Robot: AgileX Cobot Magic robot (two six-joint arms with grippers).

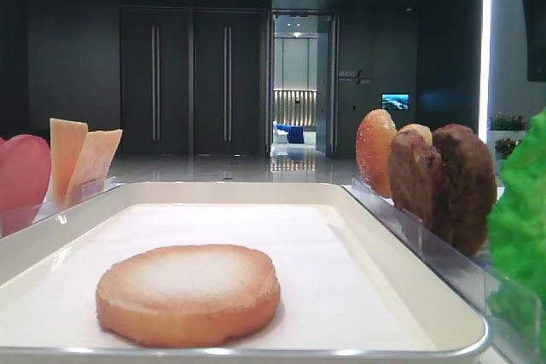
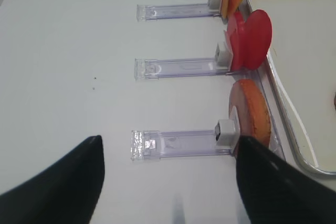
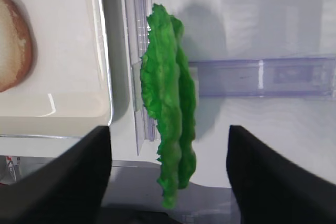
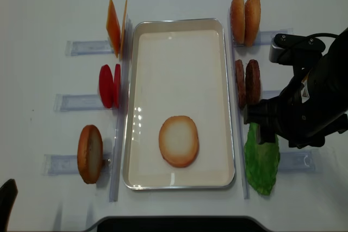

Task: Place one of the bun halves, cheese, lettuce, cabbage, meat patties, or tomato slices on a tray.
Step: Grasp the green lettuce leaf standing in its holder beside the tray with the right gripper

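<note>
Along the left edge of the white surface (image 4: 38,25) stand three clear holders, with cheese (image 4: 116,27) at the far end, red tomato slices (image 4: 109,85) in the middle and one bun half (image 4: 90,154) at the near end, all standing on edge just beside the tray (image 4: 179,26). The left claw (image 2: 168,182) hangs off to the left of that near holder with its two dark fingers spread wide and nothing between them. The tray sits in the middle of the surface, and one bun half (image 4: 178,140) lies flat inside it, near its front edge. Along the right edge of the tray stand two more bun halves (image 4: 244,19) at the far end, then two brown meat patties (image 4: 247,82), then the green lettuce (image 4: 261,161) at the near end, standing on edge in its holder. The right claw (image 3: 168,177) is over the lettuce with its fingers wide apart, one on each side of the leaf, and it is not touching the leaf yet. The job now looks like grabbing the lettuce. To do it well, the claw should go down with the thin leaf right in the middle, squeeze softly so the leaf does not bend or slip, and lift straight up so it does not bump the holder or the patties next to it.
</note>
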